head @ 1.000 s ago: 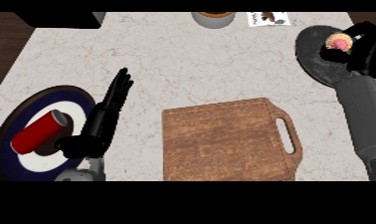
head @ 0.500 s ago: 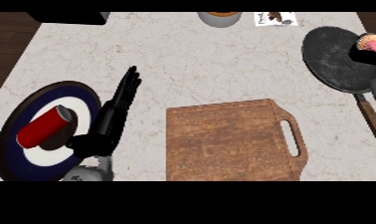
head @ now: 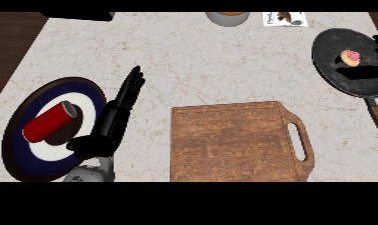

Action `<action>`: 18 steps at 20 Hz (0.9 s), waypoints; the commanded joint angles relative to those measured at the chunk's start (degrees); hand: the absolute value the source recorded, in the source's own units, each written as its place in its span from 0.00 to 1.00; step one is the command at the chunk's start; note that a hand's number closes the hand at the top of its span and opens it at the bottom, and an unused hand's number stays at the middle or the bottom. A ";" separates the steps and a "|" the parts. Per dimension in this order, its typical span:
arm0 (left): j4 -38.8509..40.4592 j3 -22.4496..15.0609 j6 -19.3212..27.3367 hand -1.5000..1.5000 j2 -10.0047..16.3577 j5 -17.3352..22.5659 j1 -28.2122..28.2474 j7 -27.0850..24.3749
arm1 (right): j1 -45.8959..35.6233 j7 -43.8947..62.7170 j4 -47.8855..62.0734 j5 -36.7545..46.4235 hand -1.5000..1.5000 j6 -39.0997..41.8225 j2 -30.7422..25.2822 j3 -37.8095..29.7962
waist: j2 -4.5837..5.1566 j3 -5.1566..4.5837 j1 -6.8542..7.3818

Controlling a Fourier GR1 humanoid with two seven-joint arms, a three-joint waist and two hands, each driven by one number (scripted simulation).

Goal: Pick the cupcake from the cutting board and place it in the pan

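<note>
You had one bench (head: pixel 184 49), one cutting board (head: pixel 229 144) with its handle at right, and one pan (head: pixel 328 64) far right, handle toward the lower edge. Your left robot hand (head: pixel 114 114) lay wide, fingers straight, holding nothing. One cupcake (head: pixel 351 58) sat in the pan; its facing was unclear.

Red can (head: pixel 49 123) on its side on a blue-and-white plate (head: pixel 77 89); grey bowl (head: pixel 227 18) and card (head: pixel 285 18) at far edge.

right hand still over pan, cupcake (head: pixel 351 57) in pan (head: pixel 329 51)
</note>
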 commanded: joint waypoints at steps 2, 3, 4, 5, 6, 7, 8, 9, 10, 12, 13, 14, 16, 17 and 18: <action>0.32 0.38 -0.56 0.50 0.26 0.41 -0.03 -0.78 | -1.39 -4.44 0.16 -2.44 0.00 1.82 0.36 -2.17 | 0.13 0.03 0.23; -0.70 0.52 -0.44 0.50 0.20 0.66 -1.01 0.59 | -0.77 -7.13 -1.25 -4.61 0.00 -0.21 0.71 -4.29 | 0.22 0.17 0.13; -0.62 -0.21 0.22 0.50 -0.39 -0.10 -0.18 -0.08 | -1.27 -8.69 -2.36 -6.34 0.00 -1.88 1.63 -5.92 | 0.11 0.19 0.10; -0.37 0.83 -0.27 0.50 0.78 0.21 -0.60 0.75 | -1.60 -10.82 -3.18 -7.93 0.00 -1.63 1.59 -7.29 | -0.17 0.12 -0.54; -0.88 1.15 -0.35 0.50 0.82 0.74 0.36 0.36 | -1.18 -12.34 -3.67 -9.35 0.00 -2.72 2.05 -8.64 | -0.40 0.05 -0.75; -0.55 1.40 -0.38 0.50 0.87 0.76 -0.04 0.02 | -0.59 -14.01 -3.88 -10.96 0.00 -2.55 1.74 -10.19 | -0.24 0.08 -0.91; -1.69 0.53 0.16 0.50 0.22 0.42 0.80 0.61 | -0.32 -15.23 -4.05 -12.53 0.00 -1.57 0.88 -11.65 | -0.48 0.07 -1.11; 0.03 1.46 0.52 0.50 0.60 0.05 0.01 0.23 | -0.42 -16.12 -3.99 -13.35 0.00 -1.15 0.78 -12.32 | -0.55 -0.04 -1.69; -1.55 2.91 -0.30 0.50 1.45 1.76 0.05 0.97 | 0.69 -17.63 -3.69 -14.88 0.00 1.45 -0.56 -13.63 | -0.77 -0.06 -1.94; -0.26 1.98 0.22 0.50 0.67 0.87 -1.22 2.19 | 1.10 -19.22 -2.62 -16.77 0.00 6.12 -2.20 -15.16 | -0.58 -0.03 -2.22; 0.60 2.31 0.08 0.50 0.79 0.94 0.03 0.23 | 1.82 -20.35 -2.58 -18.93 0.00 9.60 -3.28 -16.91 | -0.87 -0.09 -2.87; -1.67 -0.33 1.89 0.50 -0.77 -0.06 1.75 1.88 | 2.70 -21.66 -2.29 -19.85 0.00 9.05 -1.68 -17.58 | -1.20 -0.13 -2.78; -1.77 1.24 0.58 0.50 1.22 -0.01 2.73 1.25 | 3.91 -22.60 -1.58 -21.30 0.00 14.51 -4.26 -18.49 | -1.34 -0.19 -3.00; -1.26 1.58 0.55 0.50 0.33 0.84 0.98 1.05 | 3.62 -23.82 -1.38 -22.27 0.00 13.98 -2.52 -19.23 | -1.18 -0.17 -2.84; -0.12 4.40 0.70 0.50 1.77 1.69 -0.13 1.96 | 6.80 -27.49 -1.52 -23.48 0.00 20.51 -3.91 -19.84 | -1.41 -0.19 -3.92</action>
